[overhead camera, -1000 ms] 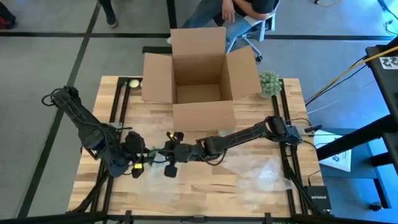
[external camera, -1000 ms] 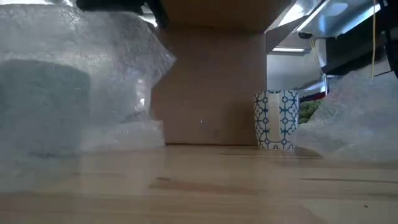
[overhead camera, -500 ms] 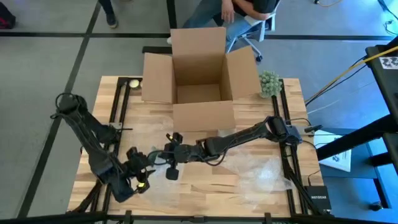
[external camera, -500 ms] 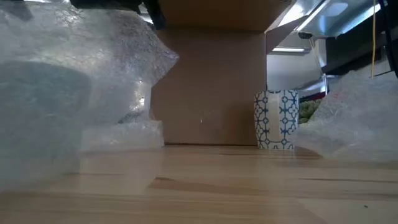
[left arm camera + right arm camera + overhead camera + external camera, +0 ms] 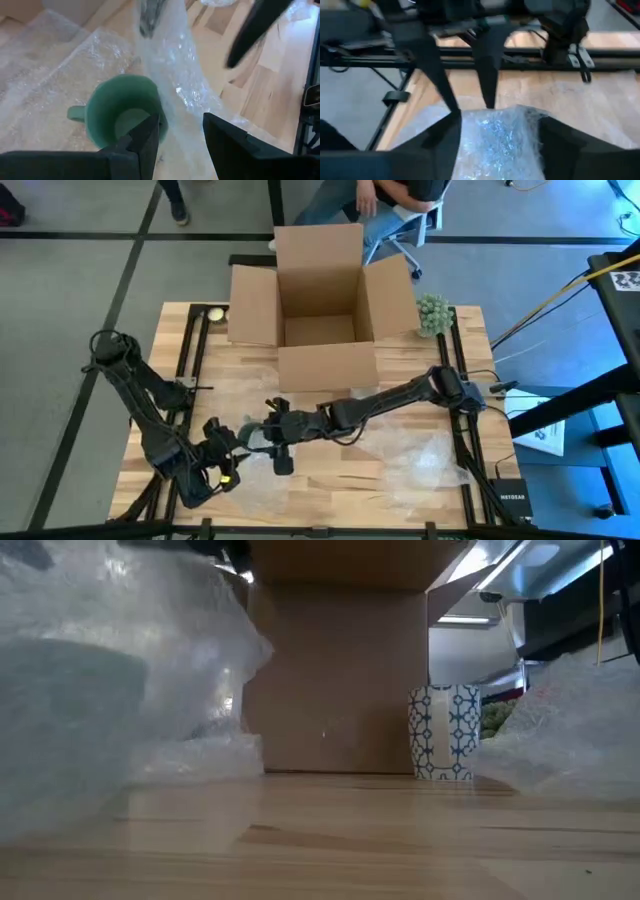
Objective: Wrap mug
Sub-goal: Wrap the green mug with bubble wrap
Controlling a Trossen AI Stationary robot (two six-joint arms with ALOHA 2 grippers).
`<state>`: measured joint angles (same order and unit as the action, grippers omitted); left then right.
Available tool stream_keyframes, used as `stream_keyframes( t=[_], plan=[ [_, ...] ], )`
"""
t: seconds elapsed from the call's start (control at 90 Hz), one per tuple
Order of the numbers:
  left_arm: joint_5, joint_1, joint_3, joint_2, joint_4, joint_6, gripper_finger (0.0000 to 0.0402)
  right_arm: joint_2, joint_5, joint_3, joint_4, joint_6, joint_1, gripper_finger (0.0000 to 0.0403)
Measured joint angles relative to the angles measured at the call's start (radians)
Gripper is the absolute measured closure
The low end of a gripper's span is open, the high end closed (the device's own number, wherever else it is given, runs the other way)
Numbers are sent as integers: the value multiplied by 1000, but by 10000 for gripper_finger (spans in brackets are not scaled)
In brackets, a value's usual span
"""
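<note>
A green mug (image 5: pixel 115 110) stands on a sheet of bubble wrap (image 5: pixel 50 75) at the table's near left; the low view shows it as a grey-green shape (image 5: pixel 70 710) behind wrap. My left gripper (image 5: pixel 182 137) (image 5: pixel 240 452) is at its rim. A flap of wrap (image 5: pixel 500 132) rises beside the mug. My right gripper (image 5: pixel 500 145) (image 5: pixel 272 435) is open, its fingers wide apart on either side of that flap; whether they touch it I cannot tell. My left gripper has one finger (image 5: pixel 147 137) inside the mug and the other (image 5: pixel 225 142) outside it. The mug's wall (image 5: pixel 162 117) and a bunch of bubble wrap (image 5: pixel 187 105) lie between them. The fingers come slanting down from the near left. The mug stays upright on the wrap.
An open cardboard box (image 5: pixel 320 300) stands at the far middle, with a blue-and-white patterned cup (image 5: pixel 445 730) beside it in the low view. More bubble wrap (image 5: pixel 425 455) lies at the near right. A green ball-shaped thing (image 5: pixel 433 313) sits at the far right. A person sits beyond the far edge.
My left gripper has moved toward the table's near edge, and the mug's shape has stayed about the same in the low view. The raised edge of the bubble wrap has sunk a little and drawn in over the last half second.
</note>
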<state>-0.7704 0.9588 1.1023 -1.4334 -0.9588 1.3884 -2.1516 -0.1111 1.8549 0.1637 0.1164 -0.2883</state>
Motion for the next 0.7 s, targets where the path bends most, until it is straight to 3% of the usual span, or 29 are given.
stream_keyframes(
  t=[0.267, 0.544, 0.7],
  plan=[
    [30, 15, 1, 8, 9, 3, 266, 82, 19, 1, 207, -88, -29, 157],
    [27, 23, 3, 8, 6, 0, 266, 116, 24, 2, 500, -96, -132, 157],
    [24, 22, 3, 8, 10, 0, 266, 100, 17, -36, 483, -115, -203, 157]
  ],
)
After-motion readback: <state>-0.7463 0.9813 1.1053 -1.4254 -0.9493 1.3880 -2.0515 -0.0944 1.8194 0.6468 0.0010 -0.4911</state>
